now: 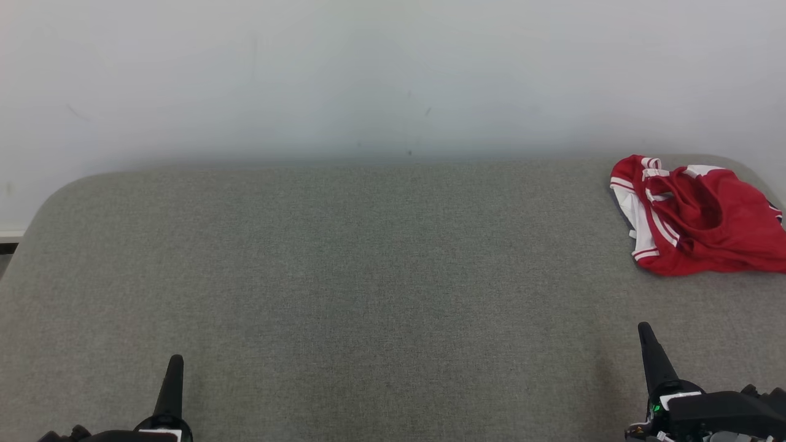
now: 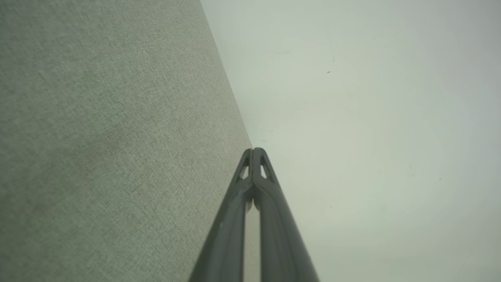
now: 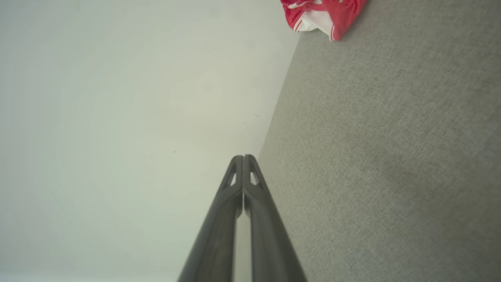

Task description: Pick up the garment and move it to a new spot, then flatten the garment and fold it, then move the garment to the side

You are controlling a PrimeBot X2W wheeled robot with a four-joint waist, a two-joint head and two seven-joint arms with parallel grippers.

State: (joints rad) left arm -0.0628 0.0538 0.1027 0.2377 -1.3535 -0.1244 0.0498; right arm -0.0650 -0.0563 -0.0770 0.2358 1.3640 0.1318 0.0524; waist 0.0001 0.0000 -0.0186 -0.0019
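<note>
Garment (image 1: 700, 215) lies bunched (not flat) at table (image 1: 368, 276) far right; left gripper (image 1: 177, 363) and right gripper (image 1: 646, 331), closed and empty, rest clear of it.

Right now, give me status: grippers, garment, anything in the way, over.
Left gripper shut, empty. Right gripper shut, empty. Garment crumpled, far right of grey surface, untouched. No obstacle seen from right gripper to garment.
</note>
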